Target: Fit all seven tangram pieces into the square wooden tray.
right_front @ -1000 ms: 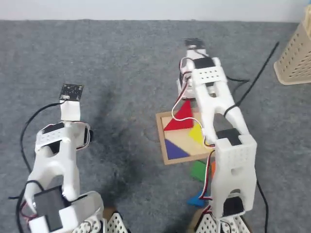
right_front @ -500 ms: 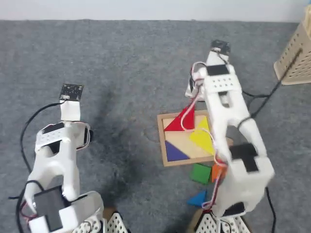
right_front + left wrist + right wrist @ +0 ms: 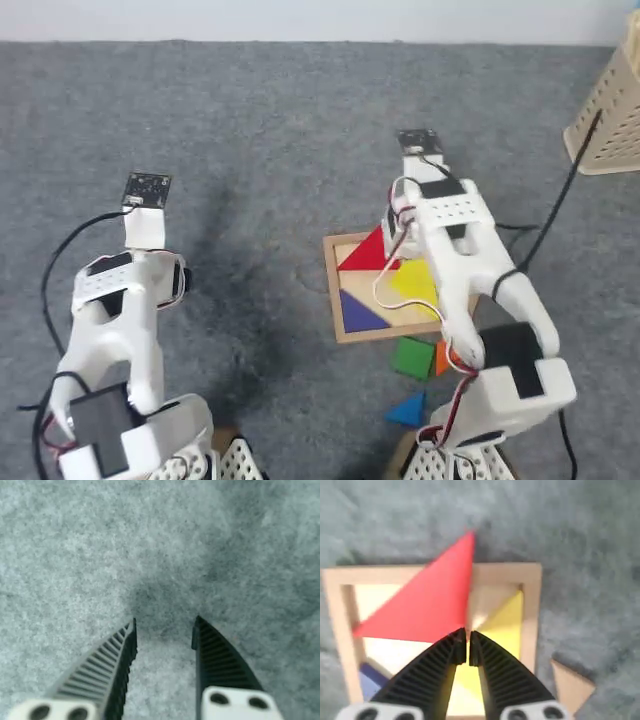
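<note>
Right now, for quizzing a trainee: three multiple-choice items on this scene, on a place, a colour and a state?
1. The green piece lies, relative to the tray: A inside; B outside, on the carpet; C on its rim.
2. The piece poking over the tray's rim is: A red; B green; C orange.
3. The left tool is: A shut on a piece; B shut, empty; C open, empty.
B: it rests on carpet beside the tray. A: the red piece's tip crosses the rim. C: its fingers stand apart over bare carpet.

Tray (image 3: 331,290) pale matt wood; table (image 3: 250,130) rough grey felt.
</note>
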